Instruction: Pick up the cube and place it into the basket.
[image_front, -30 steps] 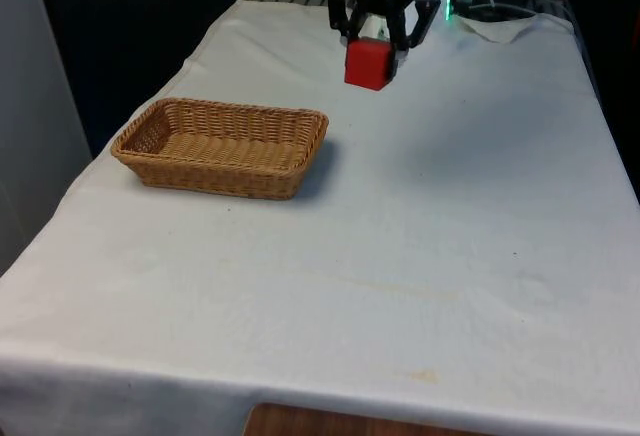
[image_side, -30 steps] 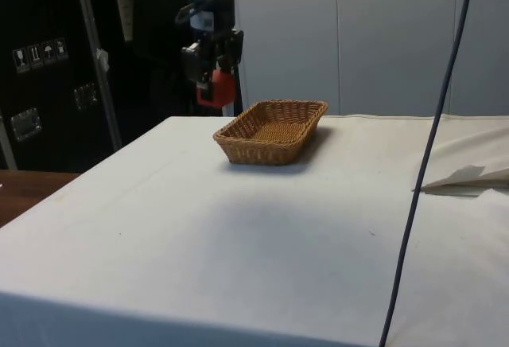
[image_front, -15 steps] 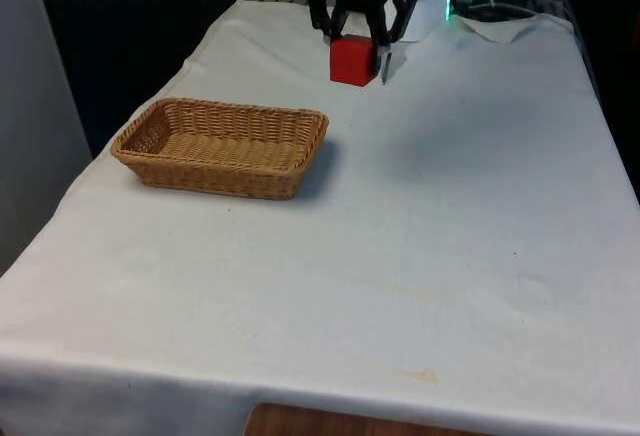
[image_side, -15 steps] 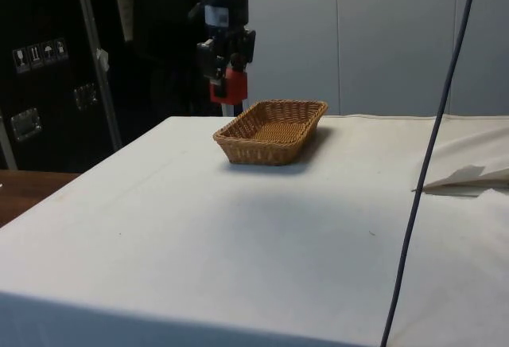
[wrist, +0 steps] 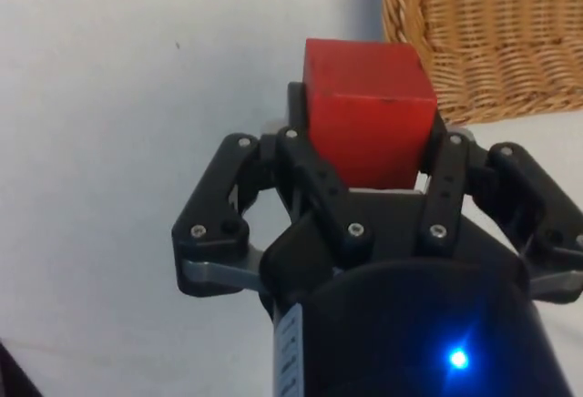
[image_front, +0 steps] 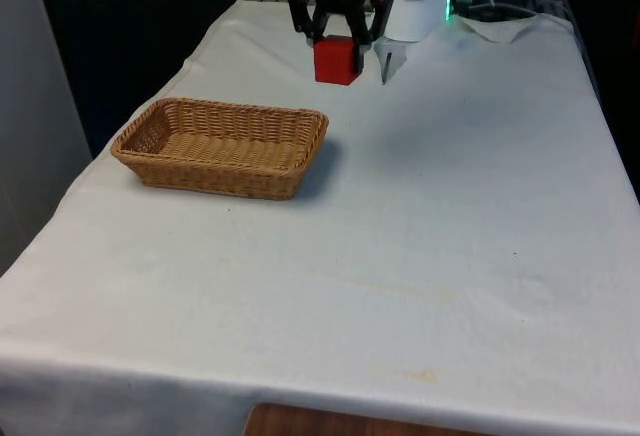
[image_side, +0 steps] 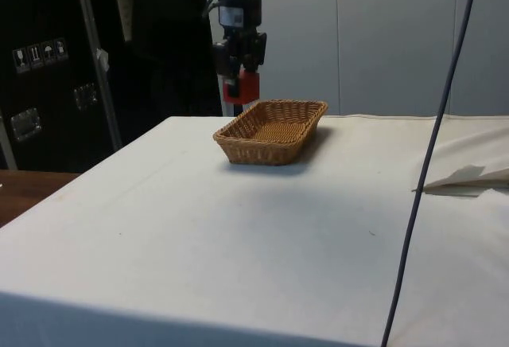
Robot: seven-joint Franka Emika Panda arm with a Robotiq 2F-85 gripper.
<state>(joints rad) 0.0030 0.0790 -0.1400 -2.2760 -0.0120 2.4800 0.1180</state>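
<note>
A red cube (image_front: 336,59) hangs in the air, with my black gripper (image_front: 337,48) shut on it. It is well above the white cloth, off the near right corner of the wicker basket (image_front: 222,145) in the front view. From the side, the cube (image_side: 241,87) and gripper (image_side: 241,76) float just above and in front of the basket's (image_side: 271,130) near left end. In the wrist view the cube (wrist: 368,110) sits clamped by the gripper (wrist: 369,156), and a corner of the basket (wrist: 483,37) lies below, off to one side. The basket holds nothing.
Crumpled white cloth and cables (image_front: 500,11) lie at the far right of the table in the front view. A dark cable (image_side: 429,148) hangs across the side view. Bare white tablecloth (image_front: 420,236) stretches to the near edge.
The gripper has carried the cube toward the front view's left, closer to the basket, and slightly farther from the front camera. In the side view it moved right, toward the basket.
</note>
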